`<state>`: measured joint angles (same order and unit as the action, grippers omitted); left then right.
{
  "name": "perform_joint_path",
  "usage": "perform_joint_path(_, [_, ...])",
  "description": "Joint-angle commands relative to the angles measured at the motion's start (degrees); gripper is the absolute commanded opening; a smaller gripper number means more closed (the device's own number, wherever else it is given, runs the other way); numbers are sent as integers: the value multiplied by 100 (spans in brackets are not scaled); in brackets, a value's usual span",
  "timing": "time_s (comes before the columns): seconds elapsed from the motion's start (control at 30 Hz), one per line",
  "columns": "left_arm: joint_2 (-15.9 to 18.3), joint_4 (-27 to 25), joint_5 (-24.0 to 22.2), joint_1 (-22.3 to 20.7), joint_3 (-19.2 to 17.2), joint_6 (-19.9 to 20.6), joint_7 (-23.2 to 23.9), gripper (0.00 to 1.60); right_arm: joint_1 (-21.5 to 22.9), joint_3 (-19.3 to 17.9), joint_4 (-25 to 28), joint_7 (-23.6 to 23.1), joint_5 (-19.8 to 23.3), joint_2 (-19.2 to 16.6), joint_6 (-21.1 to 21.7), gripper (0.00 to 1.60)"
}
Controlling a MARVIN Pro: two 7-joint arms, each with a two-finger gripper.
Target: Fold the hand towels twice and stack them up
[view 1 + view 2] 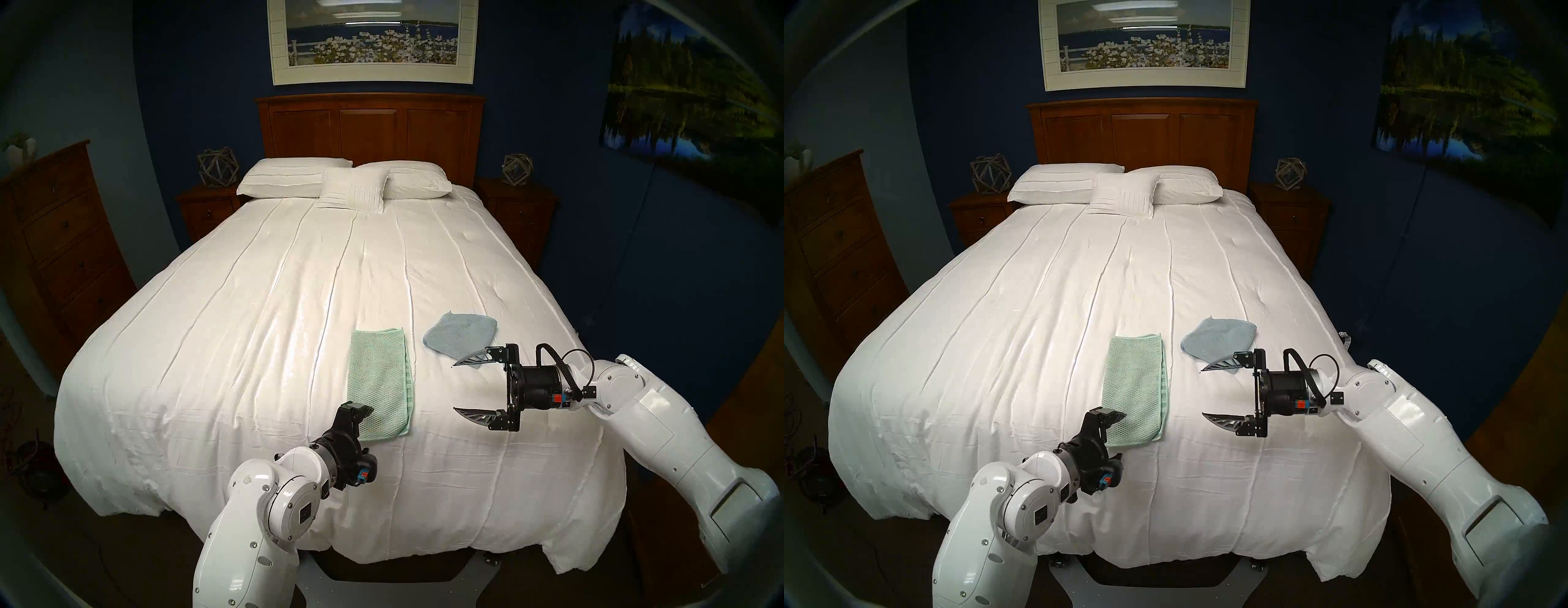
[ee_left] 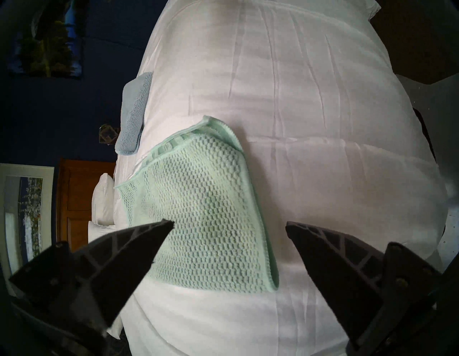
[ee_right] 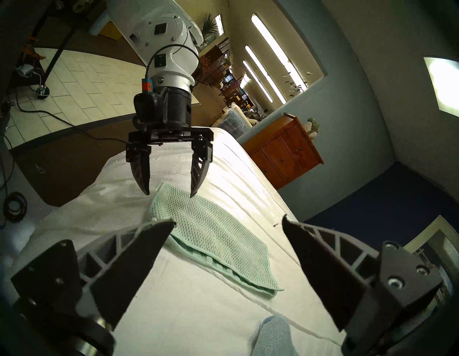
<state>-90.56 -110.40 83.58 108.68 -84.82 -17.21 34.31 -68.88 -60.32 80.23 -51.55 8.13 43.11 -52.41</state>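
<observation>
Two towels, one green towel (image 1: 379, 378), one blue towel (image 1: 460, 334), on white bedspread (image 1: 254, 339).

**Two towels lying side by side at the foot of the bed**

The bedspread (image 1: 263, 297) is covering the whole bed, with the pillows (image 1: 339, 182) sitting at its far end against the headboard (image 1: 369, 127). A nightstand (image 1: 208, 208) is standing on each side of the headboard, and a dresser (image 1: 55, 237) is standing further left. Near the bed's foot, the waffle towel (image 1: 377, 382) is lying folded on the bedspread. The plush towel (image 1: 460, 337) is lying to its right and slightly further back, apart from it. The left gripper (image 1: 360, 418) is hovering over the waffle towel's near left corner. The right gripper (image 1: 460, 388) is hanging right of the waffle towel, just in front of the plush towel.
</observation>
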Motion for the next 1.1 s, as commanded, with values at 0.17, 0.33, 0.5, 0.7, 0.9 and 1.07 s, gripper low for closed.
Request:
perform_joint_path(0.17, [102,130,660,29,193,674,-1080,160,78,-81,487,-170,-41,-253,440,160])
perform_joint_path(0.33, [203,274,945,152,368,1039,-1502,160,65,-122,626,-255,-43,-368,689,160])
perform_joint_path(0.5, [347,464,1176,295,601,1437,-1947,160,41,-176,748,-333,-36,-506,964,160])
perform_joint_path(0.7, [521,552,1399,369,861,1999,-2549,160,-4,-210,916,-408,-21,-609,1304,160])
perform_joint_path(0.9, [643,620,1646,348,1054,2616,-3081,160,-116,-202,1136,-436,10,-703,1698,160])
perform_joint_path(1.07, [881,640,1727,592,1268,3104,-3529,160,-228,-248,1364,-384,50,-823,2074,160])
